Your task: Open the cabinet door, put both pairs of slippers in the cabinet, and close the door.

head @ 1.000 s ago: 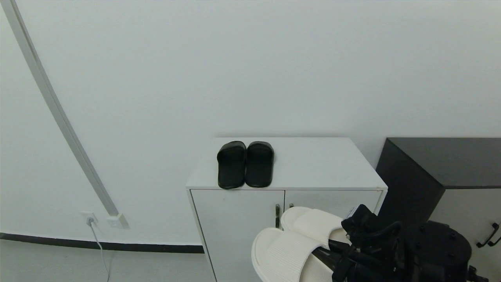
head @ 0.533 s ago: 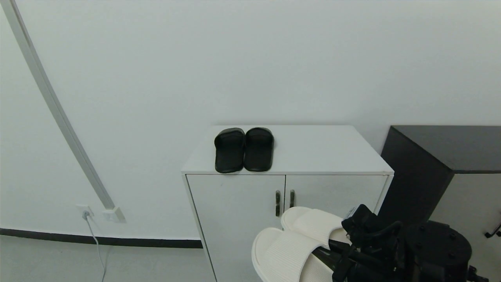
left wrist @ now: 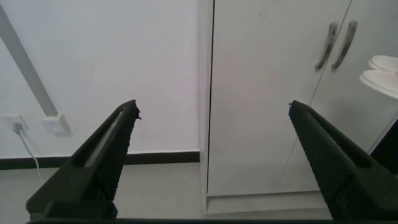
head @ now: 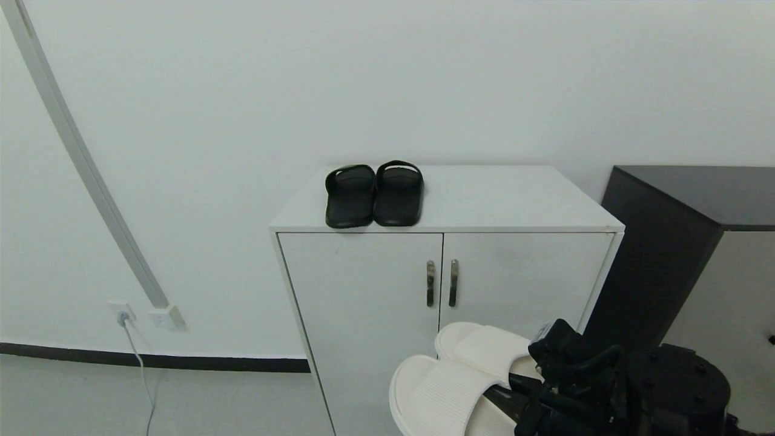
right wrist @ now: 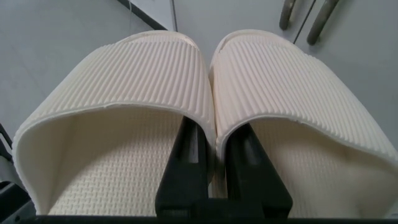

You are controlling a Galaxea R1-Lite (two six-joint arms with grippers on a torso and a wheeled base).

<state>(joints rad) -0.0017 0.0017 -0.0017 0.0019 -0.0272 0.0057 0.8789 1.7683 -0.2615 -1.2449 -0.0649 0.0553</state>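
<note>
White slippers [head: 448, 387] pinched in right gripper [right wrist: 216, 140], low before closed cabinet [head: 363, 303].

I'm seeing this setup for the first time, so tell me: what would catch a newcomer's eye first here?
The pair of white slippers stands out, gripped side by side by the right pincer, low in front of the cabinet. Next, the black slippers sit together on the cabinet top, near its front left edge, above the two shut doors.
</note>
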